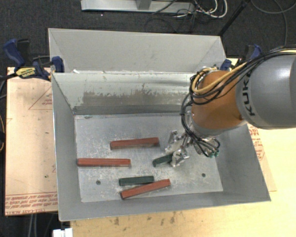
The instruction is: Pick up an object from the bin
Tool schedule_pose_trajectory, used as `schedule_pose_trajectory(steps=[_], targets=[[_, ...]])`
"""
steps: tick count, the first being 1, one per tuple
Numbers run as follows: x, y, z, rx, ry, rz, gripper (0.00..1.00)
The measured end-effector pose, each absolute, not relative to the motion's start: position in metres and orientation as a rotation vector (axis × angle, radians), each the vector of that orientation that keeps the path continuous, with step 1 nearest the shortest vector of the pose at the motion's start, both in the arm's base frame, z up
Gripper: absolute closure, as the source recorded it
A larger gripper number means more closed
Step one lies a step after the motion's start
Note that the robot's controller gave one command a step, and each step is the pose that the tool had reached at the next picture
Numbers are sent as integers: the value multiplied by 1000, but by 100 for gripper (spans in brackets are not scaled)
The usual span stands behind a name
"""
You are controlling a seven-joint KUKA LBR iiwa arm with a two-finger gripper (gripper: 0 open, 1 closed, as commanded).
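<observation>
Gripper point(177, 154) is noted low over the floor of the bin point(138, 113), right of centre, at the right end of a short dark green bar point(162, 160) that lies flat and slightly slanted. Whether the tool is spread or pinched on this bar cannot be told, as the contact is masked by wrist hardware and cables. An upper red-brown bar point(134, 143) lies near, to the upper left and apart from it. A left red-brown bar point(103, 162), a longer dark green bar point(136, 180) and a lowest red-brown bar point(145, 188) just beside it are well apart from the tool. Risks are judged as follows. The bar is met at its end, not its middle, so on lifting it may be levered downward and lost. Being thin and flat on metal, it may be pushed along rather than caught. The floor may be scraped.
</observation>
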State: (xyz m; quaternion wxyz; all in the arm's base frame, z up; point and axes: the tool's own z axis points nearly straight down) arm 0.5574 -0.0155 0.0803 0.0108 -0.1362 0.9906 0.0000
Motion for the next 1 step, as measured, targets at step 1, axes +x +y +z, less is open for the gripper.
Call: schedule_pose_trajectory(steps=[1], targets=[[537,-10,245,-393,3108,0,100]])
